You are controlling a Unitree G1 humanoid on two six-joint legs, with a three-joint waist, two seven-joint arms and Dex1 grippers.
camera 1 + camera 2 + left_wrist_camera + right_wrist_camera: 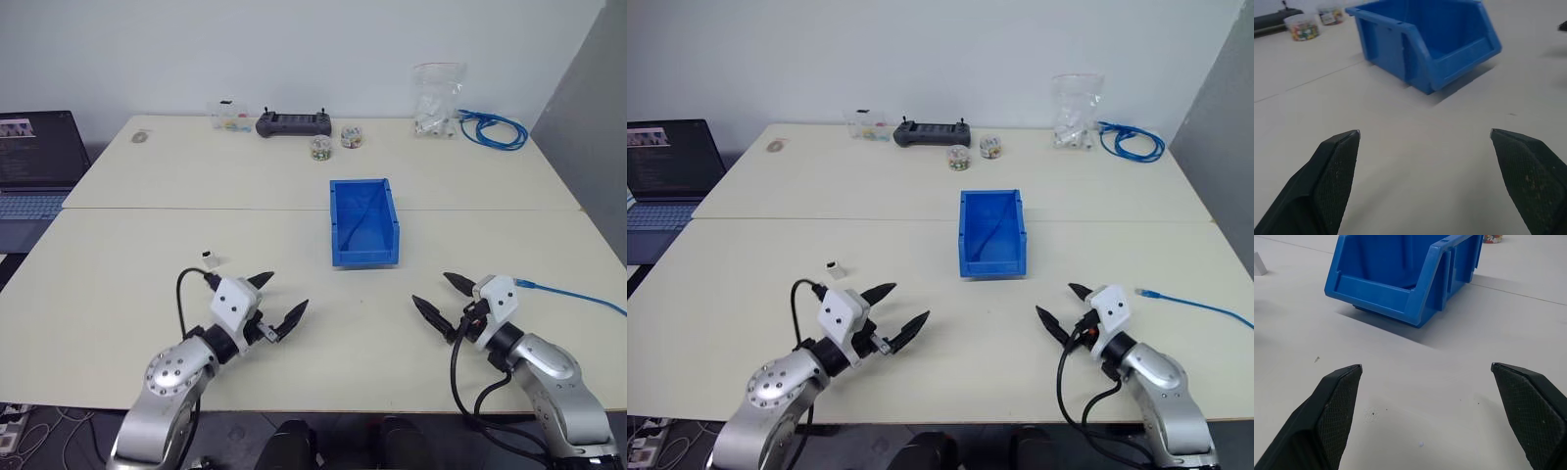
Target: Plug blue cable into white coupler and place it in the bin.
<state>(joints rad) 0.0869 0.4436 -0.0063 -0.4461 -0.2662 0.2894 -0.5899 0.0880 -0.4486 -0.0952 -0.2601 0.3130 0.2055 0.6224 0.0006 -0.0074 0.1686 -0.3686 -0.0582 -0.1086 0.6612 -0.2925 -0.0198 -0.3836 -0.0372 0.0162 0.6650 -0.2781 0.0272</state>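
Here, your left gripper [278, 305] and right gripper [438, 297] both stood spread and empty; the white coupler [209, 258] lay just beyond the left one, the blue cable [573, 293] ran outward beside the right, the bin [364, 253] between.

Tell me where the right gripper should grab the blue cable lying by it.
Probably just behind the clear plug end: the blue cable lies flat on the table, its plug pointing toward the open right gripper. Come from above, fingers straddling the strand crosswise, leaving the plug free for the white coupler.
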